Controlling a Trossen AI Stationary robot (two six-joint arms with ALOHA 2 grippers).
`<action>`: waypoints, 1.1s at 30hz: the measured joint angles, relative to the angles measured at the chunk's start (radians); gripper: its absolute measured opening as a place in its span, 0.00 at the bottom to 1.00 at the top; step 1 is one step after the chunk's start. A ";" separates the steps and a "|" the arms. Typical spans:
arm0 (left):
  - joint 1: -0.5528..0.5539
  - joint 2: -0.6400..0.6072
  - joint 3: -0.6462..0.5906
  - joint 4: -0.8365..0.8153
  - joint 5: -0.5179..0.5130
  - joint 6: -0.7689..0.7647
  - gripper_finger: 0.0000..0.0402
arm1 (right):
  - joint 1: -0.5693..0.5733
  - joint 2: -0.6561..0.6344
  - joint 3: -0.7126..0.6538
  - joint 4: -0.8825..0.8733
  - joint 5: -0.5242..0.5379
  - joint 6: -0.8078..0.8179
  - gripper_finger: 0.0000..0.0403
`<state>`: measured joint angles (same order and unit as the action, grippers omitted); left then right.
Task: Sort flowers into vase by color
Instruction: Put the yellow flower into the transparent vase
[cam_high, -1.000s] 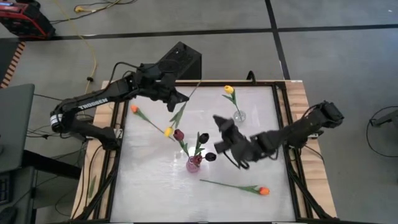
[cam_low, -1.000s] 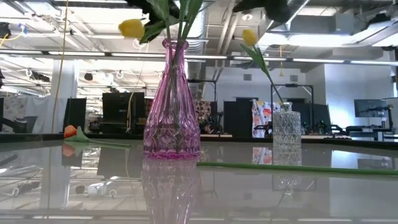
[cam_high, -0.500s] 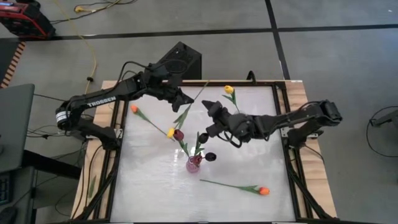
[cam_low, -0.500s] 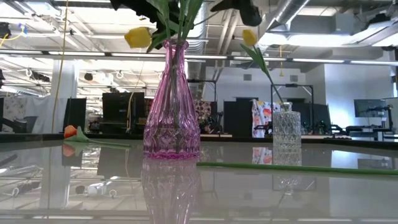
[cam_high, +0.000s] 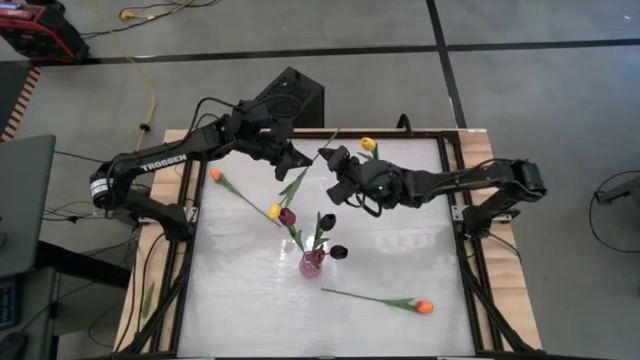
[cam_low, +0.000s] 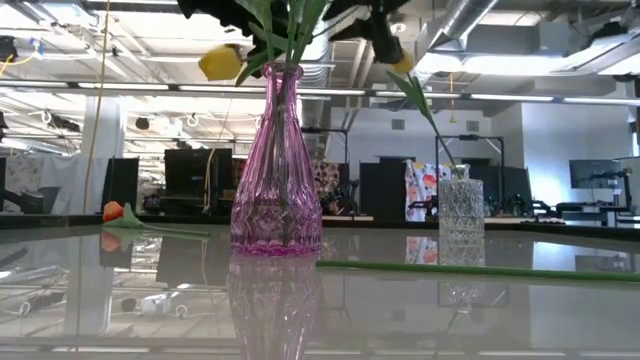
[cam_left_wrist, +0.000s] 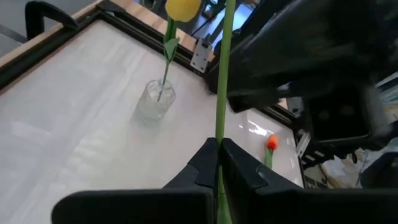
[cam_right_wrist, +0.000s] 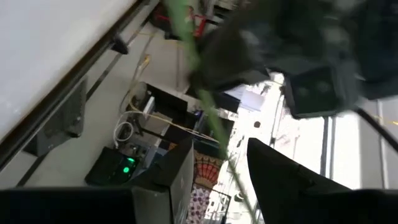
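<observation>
My left gripper (cam_high: 293, 160) is over the table's far left part, shut on a yellow tulip whose head (cam_high: 273, 212) hangs toward the pink vase (cam_high: 312, 263). That vase holds dark maroon tulips (cam_high: 327, 221). My right gripper (cam_high: 329, 162) is open beside the tulip's stem. In the right wrist view the stem (cam_right_wrist: 208, 118) runs between its two fingers (cam_right_wrist: 273, 168); whether they touch it I cannot tell. A second yellow tulip (cam_high: 367, 145) stands in the clear vase (cam_left_wrist: 154, 102), which the right arm hides in the high view. My left gripper pinches the yellow tulip's stem (cam_left_wrist: 219, 140) between its two fingers, partway along it above the leaves. The fingers lie across the stem. The flower is lifted clear and slants, head low toward the pink vase and bare stem end (cam_high: 334, 131) toward the far edge.
One orange tulip (cam_high: 215, 175) lies flat near the table's left edge and another (cam_high: 425, 307) near the front right, its stem (cam_low: 470, 270) along the tabletop. A black box (cam_high: 290, 98) stands beyond the far edge. The two arms are close together over the far middle.
My right gripper has swung from beside the pink vase toward the far edge and leftward, up to the stem held by my left gripper. The held tulip and my left gripper have stayed nearly in place.
</observation>
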<state>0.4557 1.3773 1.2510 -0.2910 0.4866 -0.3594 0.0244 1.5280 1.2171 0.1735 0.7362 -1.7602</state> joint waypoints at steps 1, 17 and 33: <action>0.000 0.000 0.000 0.002 0.000 0.000 0.00 | -0.005 0.005 0.000 -0.006 -0.004 -0.002 0.44; 0.014 0.000 0.000 -0.013 -0.065 0.000 0.00 | -0.024 0.160 0.002 0.231 0.040 -0.130 0.33; 0.021 -0.011 0.000 -0.009 -0.003 0.064 0.17 | -0.017 0.158 0.002 0.233 0.055 -0.095 0.06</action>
<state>0.4768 1.3668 1.2510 -0.3000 0.4840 -0.2950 0.0074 1.6858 1.2194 0.4068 0.7917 -1.8549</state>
